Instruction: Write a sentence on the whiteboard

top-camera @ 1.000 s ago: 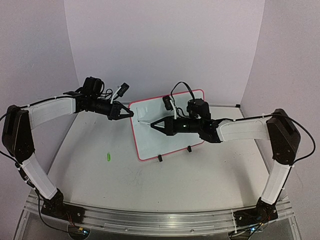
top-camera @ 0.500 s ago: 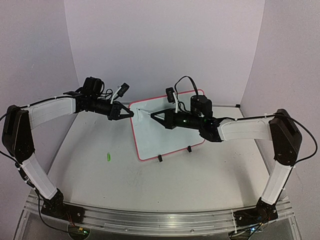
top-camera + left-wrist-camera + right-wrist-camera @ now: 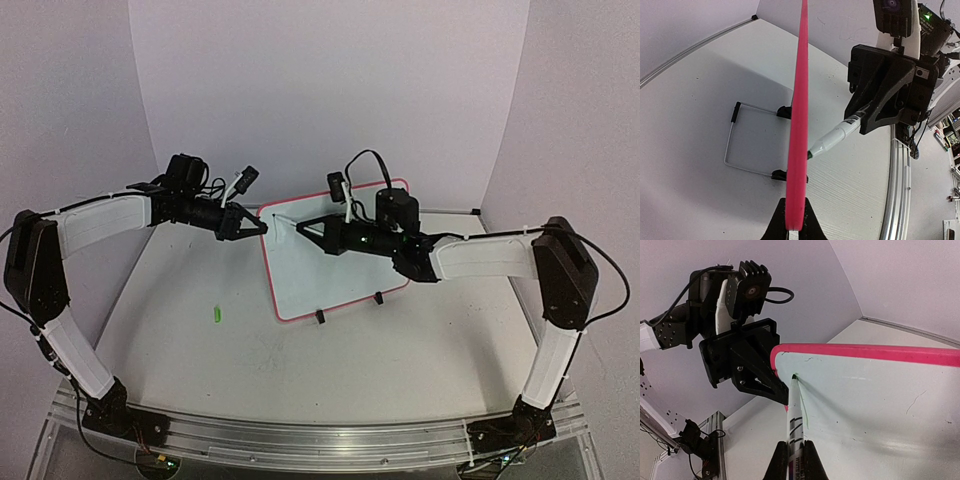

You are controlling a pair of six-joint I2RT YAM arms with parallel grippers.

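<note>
The whiteboard (image 3: 320,285) is white with a red-pink rim; the marker (image 3: 795,415) is white with black print and a green tip; the table (image 3: 400,350) is white.

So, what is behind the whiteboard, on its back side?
Seen from the left wrist, a thin wire stand rests on the table behind the whiteboard, joined at two black clips. From above, the board itself hides it.
</note>
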